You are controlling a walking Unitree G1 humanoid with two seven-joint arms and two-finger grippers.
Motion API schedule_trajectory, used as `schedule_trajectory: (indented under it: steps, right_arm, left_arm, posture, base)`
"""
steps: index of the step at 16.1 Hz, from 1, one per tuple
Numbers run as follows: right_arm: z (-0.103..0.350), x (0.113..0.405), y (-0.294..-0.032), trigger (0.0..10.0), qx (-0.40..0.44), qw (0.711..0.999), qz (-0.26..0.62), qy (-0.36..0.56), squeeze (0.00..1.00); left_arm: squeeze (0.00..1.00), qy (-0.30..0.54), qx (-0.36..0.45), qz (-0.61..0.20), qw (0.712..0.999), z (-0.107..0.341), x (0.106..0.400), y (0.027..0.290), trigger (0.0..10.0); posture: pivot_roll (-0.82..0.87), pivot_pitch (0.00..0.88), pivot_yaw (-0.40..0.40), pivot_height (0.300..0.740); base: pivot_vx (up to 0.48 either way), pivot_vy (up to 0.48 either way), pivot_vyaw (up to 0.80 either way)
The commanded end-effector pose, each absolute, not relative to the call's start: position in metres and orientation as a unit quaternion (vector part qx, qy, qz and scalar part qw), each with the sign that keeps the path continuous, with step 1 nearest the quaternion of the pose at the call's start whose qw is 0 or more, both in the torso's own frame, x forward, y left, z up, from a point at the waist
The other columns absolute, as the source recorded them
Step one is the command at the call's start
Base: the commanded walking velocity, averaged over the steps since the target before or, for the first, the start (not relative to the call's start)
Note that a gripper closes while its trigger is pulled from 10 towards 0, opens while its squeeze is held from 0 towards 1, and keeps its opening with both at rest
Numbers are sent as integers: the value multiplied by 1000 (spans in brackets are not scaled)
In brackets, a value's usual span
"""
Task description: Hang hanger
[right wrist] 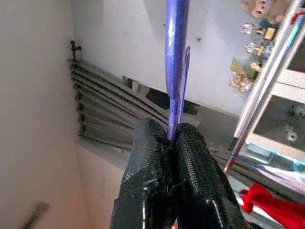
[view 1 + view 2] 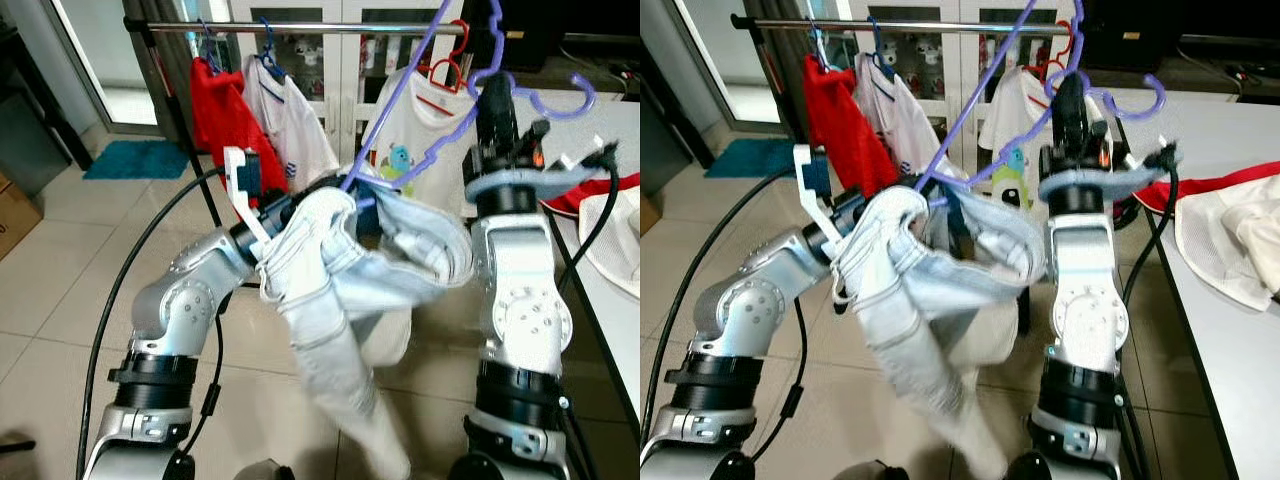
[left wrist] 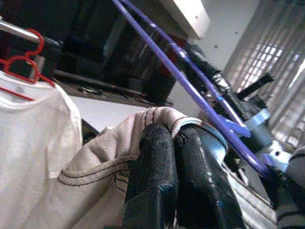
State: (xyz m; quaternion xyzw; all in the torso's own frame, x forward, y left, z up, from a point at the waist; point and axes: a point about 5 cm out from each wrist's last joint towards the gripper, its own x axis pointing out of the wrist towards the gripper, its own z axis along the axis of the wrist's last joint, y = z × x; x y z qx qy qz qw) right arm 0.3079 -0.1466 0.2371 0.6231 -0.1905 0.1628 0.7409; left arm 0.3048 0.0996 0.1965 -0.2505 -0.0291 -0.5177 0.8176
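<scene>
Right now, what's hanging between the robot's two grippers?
In the left eye view, pale blue jeans with the purple hanger's end in the waist hang between the left gripper and right gripper.

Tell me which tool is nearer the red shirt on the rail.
Left. The left tool, clamped on the jeans, sits just below the red shirt. The right tool grips the purple hanger far over by the table.
</scene>
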Motion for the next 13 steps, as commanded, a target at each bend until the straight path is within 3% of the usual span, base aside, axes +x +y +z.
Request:
schedule_trajectory:
  steps: [1, 4, 5, 7, 9, 13]
  right_arm:
    - [245, 298, -158, 10000, 647, 710, 170, -221, 0]
    - [253, 288, -147, 10000, 650, 690, 237, -212, 0]
    - [253, 289, -144, 10000, 645, 698, 232, -209, 0]
    - [250, 303, -139, 10000, 576, 772, 155, -221, 0]
    - [248, 310, -140, 10000, 547, 798, 98, -233, 0]
    - [251, 319, -128, 10000, 554, 794, 56, -242, 0]
  left_arm:
    - [0, -54, -266, -536, 799, 206, 299, 106, 0]
    - [0, -50, -263, -571, 776, 207, 290, 103, 0]
    - [0, -39, -237, -575, 782, 204, 289, 100, 0]
    - [0, -14, -188, -551, 813, 196, 296, 92, 0]
    - [0, -6, -166, -546, 821, 195, 299, 84, 0]
    - [0, 3, -141, -554, 820, 194, 300, 59, 0]
  posture:
    - [-123, 0, 74, 740]
    - [-123, 0, 73, 740]
    - [-122, 0, 73, 740]
    - [-120, 0, 75, 740]
    - [-118, 0, 73, 740]
    - [-112, 0, 69, 740]
  base:
    - [0, 0, 0]
    - [0, 0, 0]
    - [0, 0, 0]
    - [0, 0, 0]
    - [0, 0, 0]
    - [0, 0, 0]
